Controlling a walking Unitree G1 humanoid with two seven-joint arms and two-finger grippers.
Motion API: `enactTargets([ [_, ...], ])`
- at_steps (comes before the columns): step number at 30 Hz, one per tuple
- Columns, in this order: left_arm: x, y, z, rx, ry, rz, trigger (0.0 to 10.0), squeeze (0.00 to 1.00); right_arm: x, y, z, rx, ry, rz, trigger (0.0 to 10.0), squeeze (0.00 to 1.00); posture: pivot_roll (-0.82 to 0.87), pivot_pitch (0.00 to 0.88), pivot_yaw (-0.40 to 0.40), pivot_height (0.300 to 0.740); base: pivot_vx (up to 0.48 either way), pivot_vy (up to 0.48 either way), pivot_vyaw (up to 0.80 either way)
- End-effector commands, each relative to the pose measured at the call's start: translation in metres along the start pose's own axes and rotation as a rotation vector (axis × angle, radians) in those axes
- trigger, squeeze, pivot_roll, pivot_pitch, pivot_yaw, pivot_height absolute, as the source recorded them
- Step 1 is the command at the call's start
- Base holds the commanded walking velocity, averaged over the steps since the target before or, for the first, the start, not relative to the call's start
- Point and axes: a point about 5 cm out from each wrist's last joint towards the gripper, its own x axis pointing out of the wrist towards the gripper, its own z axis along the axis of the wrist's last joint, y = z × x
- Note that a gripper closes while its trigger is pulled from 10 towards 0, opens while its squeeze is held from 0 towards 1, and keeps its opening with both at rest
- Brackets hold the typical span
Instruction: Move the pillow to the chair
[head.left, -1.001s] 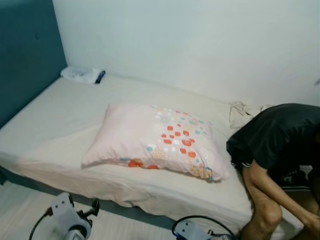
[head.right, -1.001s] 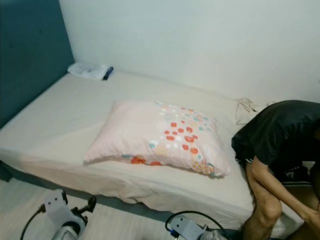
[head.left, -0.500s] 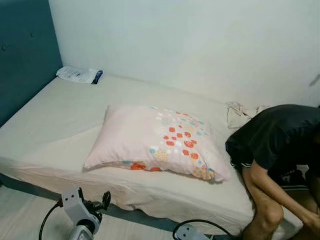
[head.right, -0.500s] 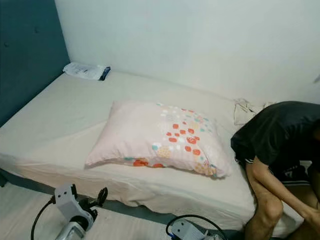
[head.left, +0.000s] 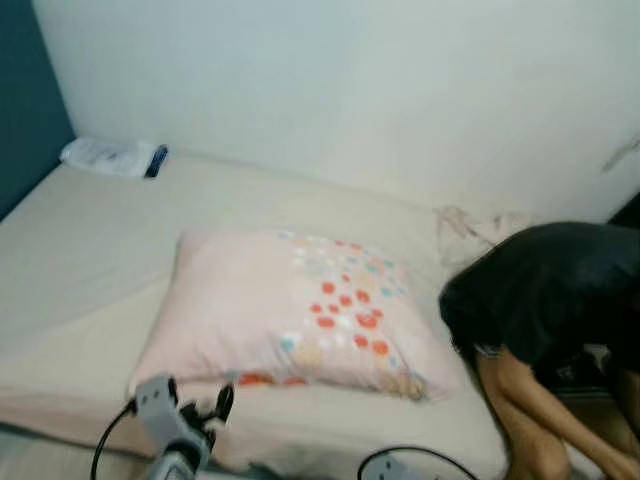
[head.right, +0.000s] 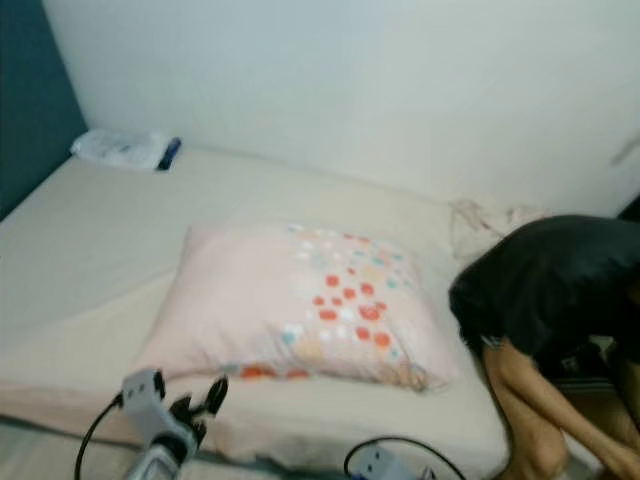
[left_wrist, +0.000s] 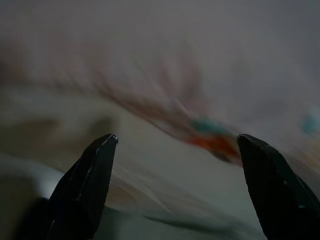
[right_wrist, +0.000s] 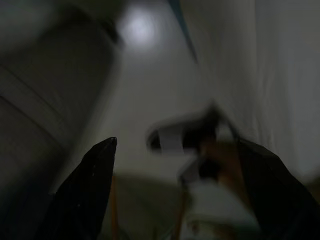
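One pillow (head.left: 290, 310), one bed (head.left: 80, 240) (one person (head.left: 560, 300)).

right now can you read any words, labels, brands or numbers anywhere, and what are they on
None can be read.
The pillow carries a print of coloured dots, no lettering.
The white packet at the far corner of the bed may bear print, but it is too small and blurred to tell.
The person's dark shirt shows no legible text.

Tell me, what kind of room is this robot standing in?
Most likely a bedroom. A bed with a light sheet stands against the white wall, a pink patterned pillow lies on it, and a person in a dark shirt sits bent over at its edge.
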Motion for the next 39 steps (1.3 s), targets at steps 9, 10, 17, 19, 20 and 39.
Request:
enactTargets([
  [9, 0.006, -0.021, -0.003, -0.027, 0.013, -0.127, 10.0, 0.00, 0.000, 0.000, -0.020, 0.039, 0.042, -0.034, 10.0, 0.00, 0.16, 0.072, -0.150, 0.730, 0.000, 0.000, 0.00],
  [10, 0.007, -0.023, -0.003, -0.024, 0.015, -0.145, 10.0, 0.00, 0.000, 0.000, -0.020, 0.054, 0.039, -0.035, 10.0, 0.00, 0.16, 0.072, -0.150, 0.730, 0.000, 0.000, 0.00],
  [17, 0.011, -0.037, 0.001, 0.630, 0.050, -0.196, 10.0, 0.00, -0.001, -0.003, -0.020, 0.015, 0.048, -0.090, 10.0, 0.00, 0.16, 0.077, -0.138, 0.721, 0.000, 0.000, 0.00],
  [19, 0.012, -0.037, 0.005, 0.639, 0.031, -0.188, 10.0, 0.00, -0.001, -0.003, -0.021, 0.024, 0.045, -0.091, 10.0, 0.00, 0.16, 0.078, -0.136, 0.721, 0.000, 0.000, 0.00],
  [20, 0.013, -0.037, 0.007, 0.583, 0.021, -0.167, 10.0, 0.00, -0.001, -0.003, -0.021, 0.031, 0.046, -0.091, 10.0, 0.00, 0.16, 0.080, -0.136, 0.721, 0.000, 0.000, 0.00],
  [39, 0.010, -0.045, -0.005, 0.515, -0.005, -0.087, 10.0, 0.00, -0.001, -0.004, -0.025, -0.012, 0.092, -0.101, 10.0, 0.00, 0.15, 0.088, -0.140, 0.656, 0.000, 0.000, 0.00],
])
